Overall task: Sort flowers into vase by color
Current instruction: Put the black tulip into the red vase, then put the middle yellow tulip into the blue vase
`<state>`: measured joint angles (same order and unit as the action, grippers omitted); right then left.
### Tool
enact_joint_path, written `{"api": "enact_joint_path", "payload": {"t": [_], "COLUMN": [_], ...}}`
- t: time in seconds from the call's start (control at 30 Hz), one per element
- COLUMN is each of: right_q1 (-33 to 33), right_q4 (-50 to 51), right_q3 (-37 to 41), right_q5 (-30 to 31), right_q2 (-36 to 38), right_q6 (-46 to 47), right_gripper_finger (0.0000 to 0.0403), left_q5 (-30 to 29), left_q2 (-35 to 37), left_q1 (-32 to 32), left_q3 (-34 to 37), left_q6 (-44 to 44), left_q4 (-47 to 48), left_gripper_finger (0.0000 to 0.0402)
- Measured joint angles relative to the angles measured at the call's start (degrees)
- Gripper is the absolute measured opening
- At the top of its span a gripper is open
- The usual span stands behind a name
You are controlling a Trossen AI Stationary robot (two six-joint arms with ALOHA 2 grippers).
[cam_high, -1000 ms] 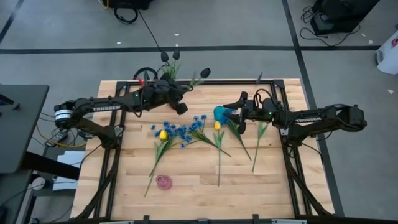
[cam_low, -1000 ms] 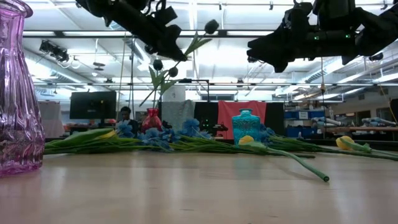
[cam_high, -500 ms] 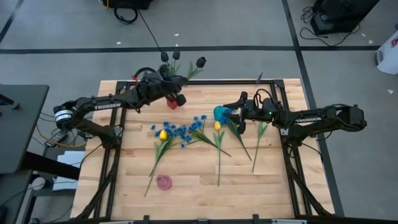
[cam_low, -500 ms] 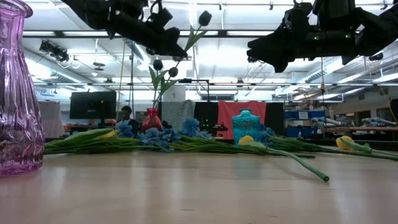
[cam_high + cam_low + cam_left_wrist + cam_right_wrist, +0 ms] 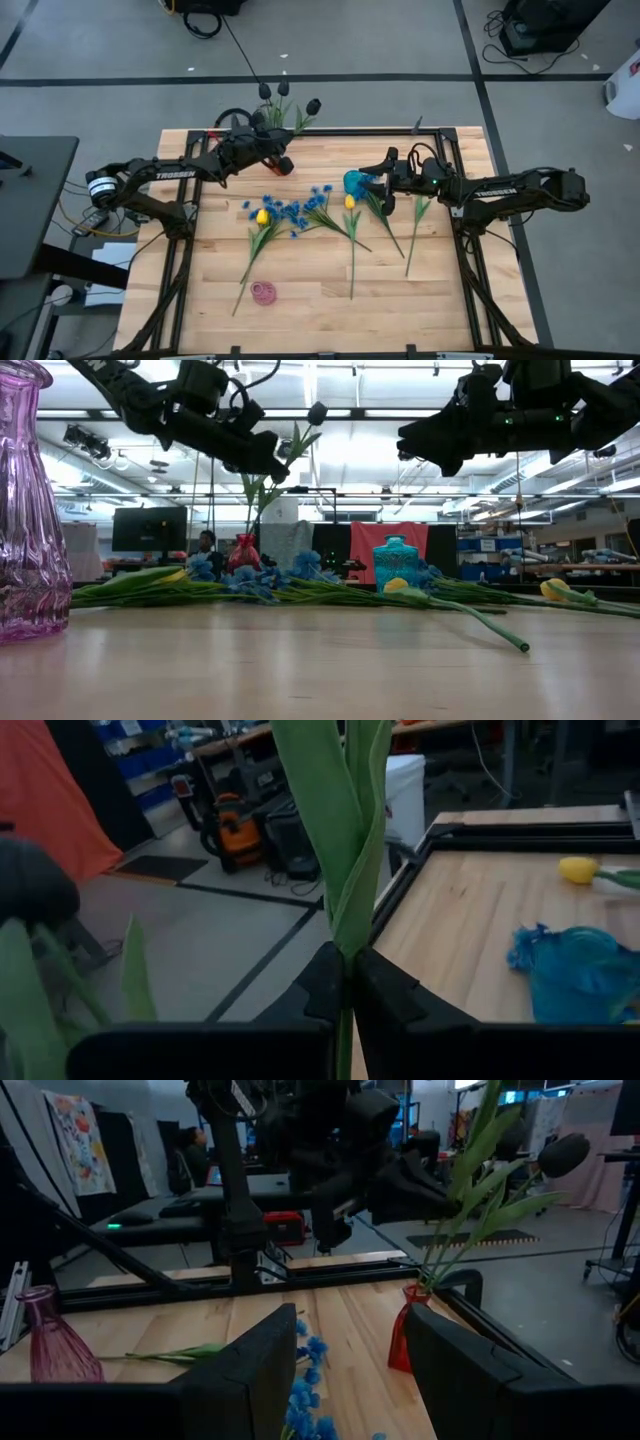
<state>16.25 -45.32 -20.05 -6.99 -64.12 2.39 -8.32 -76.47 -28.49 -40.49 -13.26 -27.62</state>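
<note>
Left claw [image 5: 285,160] pinches a dark tulip [image 5: 313,105] at the table's [image 5: 320,300] far edge; right claw [image 5: 378,188] spread.

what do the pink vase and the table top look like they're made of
The pink vase looks like clear tinted glass, or possibly clear plastic: the room's lights shine through it, and its ribbed wall shows glossy highlights. The table top looks like pale wood planks with a smooth, slightly shiny finish: board seams and grain show from above, and the low view shows soft reflections.
</note>
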Motion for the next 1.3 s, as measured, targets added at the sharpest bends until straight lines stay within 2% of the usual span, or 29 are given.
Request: {"api": "enact_joint_path", "payload": {"t": [0.27, 0.57, 0.7, 1.0, 1.13, 1.3], "right_q1": [0.00, 0.00, -0.02, -0.02, 0.02, 0.24], "right_q4": [0.36, 0.92, 1.37, 1.54, 2.38, 2.60], "right_q3": [0.00, 0.00, 0.00, 0.00, 0.00, 0.00], "right_q5": [-0.58, -0.60, -0.60, -0.54, -0.13, -0.10], "right_q2": [0.00, -0.02, -0.02, -0.02, -0.02, -0.02], "right_q6": [-0.02, -0.05, -0.63, -0.61, -0.61, -0.79], "right_gripper_finger": [0.0197, 0.0197, 0.0197, 0.0197, 0.0197, 0.0197], "left_q5": [-1.32, -9.63, -10.30, -9.66, -9.30, -9.14], "left_q2": [0.00, 0.00, 0.00, 0.19, 2.38, 8.81], "left_q1": [0.00, -0.02, 0.00, 0.36, 0.95, 1.58], "left_q3": [2.36, 2.38, 2.38, 2.38, 2.38, 2.38], "left_q6": [0.48, 2.35, 3.43, 4.57, 4.03, 5.76], "left_q4": [0.34, 5.40, 8.04, 10.28, 12.60, 20.29], "left_gripper_finger": [0.0026, 0.0032, 0.0057, 0.0143, 0.0153, 0.0153]}}
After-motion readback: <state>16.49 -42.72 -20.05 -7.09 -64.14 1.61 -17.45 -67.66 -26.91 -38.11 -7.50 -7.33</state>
